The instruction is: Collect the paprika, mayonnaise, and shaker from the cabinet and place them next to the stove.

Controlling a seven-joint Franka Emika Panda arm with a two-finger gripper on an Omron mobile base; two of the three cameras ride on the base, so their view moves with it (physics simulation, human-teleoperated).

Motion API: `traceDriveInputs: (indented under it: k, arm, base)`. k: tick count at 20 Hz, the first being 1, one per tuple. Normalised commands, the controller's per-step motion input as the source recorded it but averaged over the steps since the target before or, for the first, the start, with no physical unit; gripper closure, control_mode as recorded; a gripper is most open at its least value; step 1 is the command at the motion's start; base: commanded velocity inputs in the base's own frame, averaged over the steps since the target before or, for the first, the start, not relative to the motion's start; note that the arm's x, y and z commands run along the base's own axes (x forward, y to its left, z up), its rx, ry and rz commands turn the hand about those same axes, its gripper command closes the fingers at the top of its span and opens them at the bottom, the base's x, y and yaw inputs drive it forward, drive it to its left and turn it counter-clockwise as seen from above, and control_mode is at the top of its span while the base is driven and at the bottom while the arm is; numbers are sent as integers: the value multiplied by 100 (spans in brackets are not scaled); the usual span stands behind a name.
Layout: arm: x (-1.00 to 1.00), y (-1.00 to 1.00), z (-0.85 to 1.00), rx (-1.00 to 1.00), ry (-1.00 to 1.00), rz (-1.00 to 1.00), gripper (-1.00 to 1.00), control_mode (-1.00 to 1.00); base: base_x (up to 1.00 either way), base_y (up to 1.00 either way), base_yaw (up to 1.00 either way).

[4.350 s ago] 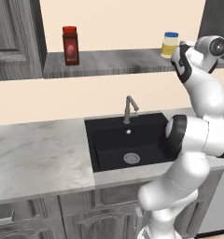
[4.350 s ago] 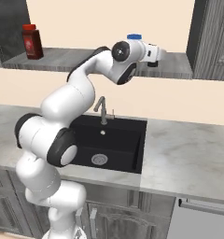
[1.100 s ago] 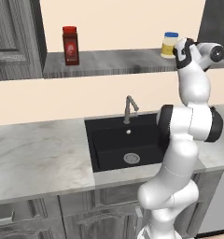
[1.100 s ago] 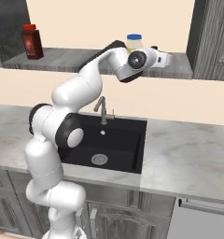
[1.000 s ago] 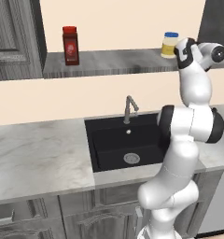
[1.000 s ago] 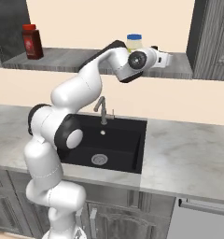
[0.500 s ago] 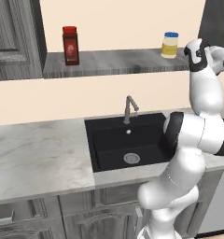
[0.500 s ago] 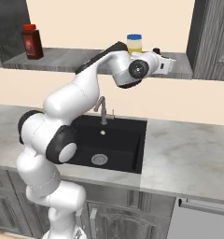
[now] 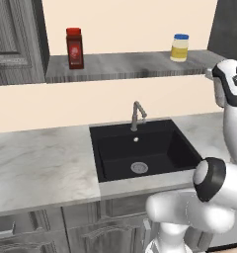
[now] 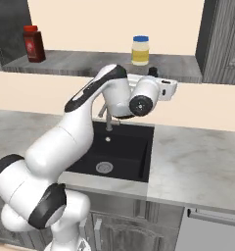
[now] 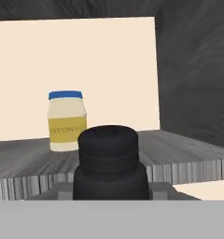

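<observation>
Fingers [image 11: 111,191] closed on the shaker [image 11: 109,161], seen from the hand view: a small black tapered piece with a ribbed top, held low and centre, grey finger pads just showing at either side of its base. In the right base view the shaker [image 10: 152,72] is a dark nub at the top of the hand, level with the front edge of the shelf board, to the right of the jar.

Mayonnaise [image 10: 140,50]: pale yellow jar, blue lid, upright on the cabinet [image 10: 90,62] shelf, toward its right end. In the hand view it stands behind and to the left of the shaker, apart from it. In the left base view the jar [image 9: 179,47] sits near the right end of the shelf.

Paprika [image 9: 74,48]: slim red bottle, red cap, upright near the left end of the shelf, well apart from the jar. Same in the right base view [image 10: 34,43].

Below the shelf: a black sink [image 9: 142,148] with a grey faucet [image 9: 138,114] set into the grey marbled table [image 9: 41,165]. Dark grey panelled cabinet doors [image 9: 14,39] flank the open shelf.

Arm rises in front of the sink in the right base view, elbow bent, hand out in front of the shelf edge.
</observation>
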Motion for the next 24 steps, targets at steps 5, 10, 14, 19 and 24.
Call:
traceDriveInputs:
  k: [5,10,14,19,24]
  arm:
    - [-100,72,-25,-8,0,20,100,-100]
    - [-97,79,-7,-10,0,16,100,-100]
    - [-56,51,46,-12,2,6,100,-100]
    - [-51,42,35,-16,13,3,100,-100]
    - [-75,50,-1,-21,14,14,100,-100]
  base:
    - [0,0,0]
    - [0,0,0]
    - [0,0,0]
    - [0,0,0]
    - [0,0,0]
